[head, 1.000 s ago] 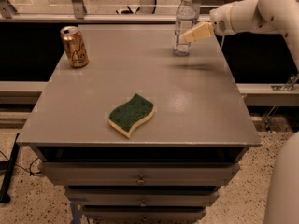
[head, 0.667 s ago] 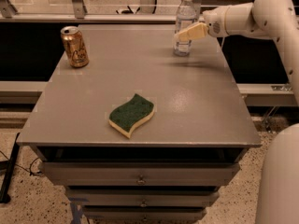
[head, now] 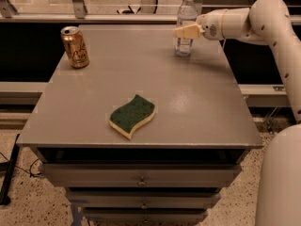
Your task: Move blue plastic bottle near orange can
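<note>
The blue plastic bottle stands upright at the far right of the table top, clear with a white cap. The orange can stands upright at the far left, well apart from the bottle. My gripper reaches in from the right on the white arm and sits at the bottle's mid-height, overlapping it in this view. Whether it touches the bottle I cannot tell.
A green and yellow sponge lies near the front middle of the grey table. Drawers sit under the table's front edge. A rail and dark glass run behind the table. The robot's white body stands at the front right.
My gripper has moved a little to the left, from just right of the bottle to over its middle. The bottle, can and sponge have not moved.
</note>
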Controlling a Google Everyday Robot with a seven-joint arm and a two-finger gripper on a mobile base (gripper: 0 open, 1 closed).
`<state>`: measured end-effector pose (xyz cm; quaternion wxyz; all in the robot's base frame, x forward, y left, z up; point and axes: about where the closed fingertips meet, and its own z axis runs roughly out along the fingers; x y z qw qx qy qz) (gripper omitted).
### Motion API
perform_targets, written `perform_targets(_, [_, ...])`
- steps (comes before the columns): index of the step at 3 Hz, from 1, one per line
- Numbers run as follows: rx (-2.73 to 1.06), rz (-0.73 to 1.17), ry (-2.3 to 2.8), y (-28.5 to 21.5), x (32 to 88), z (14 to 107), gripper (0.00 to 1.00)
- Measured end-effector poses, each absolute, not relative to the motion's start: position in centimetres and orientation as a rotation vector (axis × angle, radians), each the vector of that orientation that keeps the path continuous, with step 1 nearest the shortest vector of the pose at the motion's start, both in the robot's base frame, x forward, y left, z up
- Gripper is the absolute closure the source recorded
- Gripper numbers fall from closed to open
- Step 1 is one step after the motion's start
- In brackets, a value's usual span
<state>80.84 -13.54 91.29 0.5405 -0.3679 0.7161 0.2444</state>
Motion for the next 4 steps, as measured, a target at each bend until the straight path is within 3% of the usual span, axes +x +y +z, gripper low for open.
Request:
perform_targets(2, [-0.887,0.679,1.58,-10.0,78.1,95.2,0.88])
perform_targets(3, [-0.891,0.685,1.581,-9.6,78.1,95.0,1.0])
perform_targets(4, [-0.891,0.685,1.581,-9.6,78.1,95.0,1.0])
